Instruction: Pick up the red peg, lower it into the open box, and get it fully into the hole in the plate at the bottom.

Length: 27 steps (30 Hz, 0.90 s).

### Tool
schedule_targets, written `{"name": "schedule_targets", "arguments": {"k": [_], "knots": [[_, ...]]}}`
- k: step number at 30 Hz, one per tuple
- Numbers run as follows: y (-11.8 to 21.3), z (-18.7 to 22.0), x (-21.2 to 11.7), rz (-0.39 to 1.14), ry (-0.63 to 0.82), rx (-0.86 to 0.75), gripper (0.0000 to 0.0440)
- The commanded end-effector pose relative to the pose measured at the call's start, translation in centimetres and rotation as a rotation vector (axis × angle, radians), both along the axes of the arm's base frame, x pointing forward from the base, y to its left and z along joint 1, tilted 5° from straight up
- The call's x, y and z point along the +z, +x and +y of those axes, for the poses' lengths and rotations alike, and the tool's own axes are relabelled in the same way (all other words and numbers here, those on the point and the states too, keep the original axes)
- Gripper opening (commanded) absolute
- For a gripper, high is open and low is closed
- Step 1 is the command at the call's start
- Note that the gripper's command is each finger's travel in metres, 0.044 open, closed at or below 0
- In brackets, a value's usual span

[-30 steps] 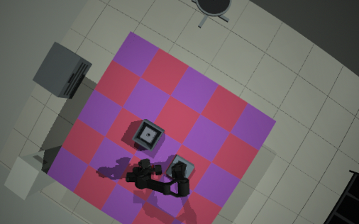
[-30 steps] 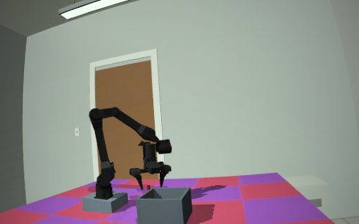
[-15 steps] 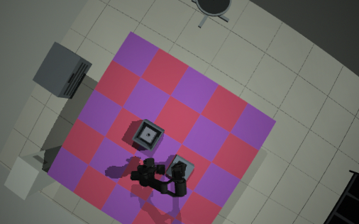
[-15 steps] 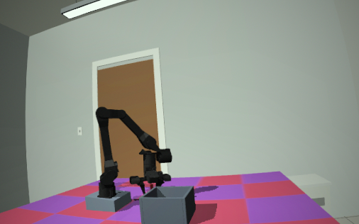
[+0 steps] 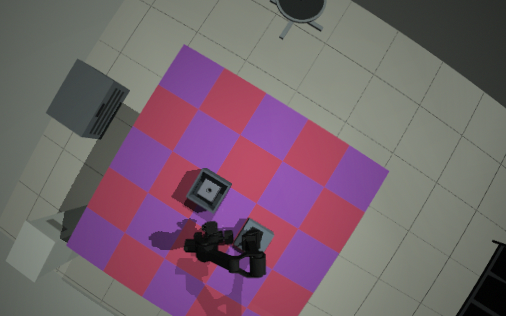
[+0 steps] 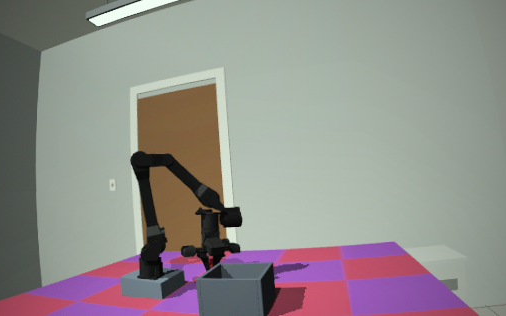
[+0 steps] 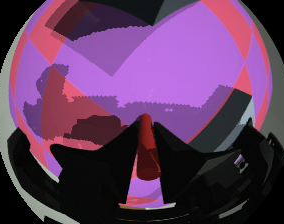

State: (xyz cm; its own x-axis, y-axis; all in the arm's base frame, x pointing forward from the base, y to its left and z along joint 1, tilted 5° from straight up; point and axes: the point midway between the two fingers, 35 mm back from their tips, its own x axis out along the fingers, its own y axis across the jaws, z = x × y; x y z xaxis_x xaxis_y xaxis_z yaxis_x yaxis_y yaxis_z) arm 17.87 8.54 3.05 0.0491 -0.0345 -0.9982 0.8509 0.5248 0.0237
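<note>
The red peg [image 6: 211, 261] [image 7: 148, 162] stands between the two black fingers, which press on its sides in the wrist view. My gripper [image 6: 208, 268] [image 7: 146, 125] is shut on the peg, low over the mat; whether the peg touches the mat cannot be told. The grey open box [image 5: 218, 178] [image 6: 230, 297] stands beside the gripper, its near part also at the top of the wrist view [image 7: 169, 11]. In the top view the light plate [image 5: 203, 187] with its small dark hole shows at the bottom of the box. The arm hides the peg there.
The arm's grey base block [image 5: 265, 231] [image 6: 140, 287] [image 7: 215, 120] is close to the gripper, on the side away from the box's far wall. The red and purple checkered mat [image 5: 303, 175] [image 6: 318, 292] lies under everything. A grey cabinet [image 5: 73, 100] and a stool [image 5: 300, 7] stand off the mat.
</note>
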Motion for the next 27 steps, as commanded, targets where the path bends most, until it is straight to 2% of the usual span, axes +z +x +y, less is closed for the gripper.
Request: {"name": "schedule_targets", "arguments": {"k": [1, 15, 27], "knots": [[0.4, -0.5, 0.9, -0.032, -0.018, 0.022, 0.0], [2.1, -3.1, 5.4, -0.129, -0.112, 0.116, 0.0], [4.7, -5.8, 9.4, -0.194, -0.169, 0.128, 0.0]]}}
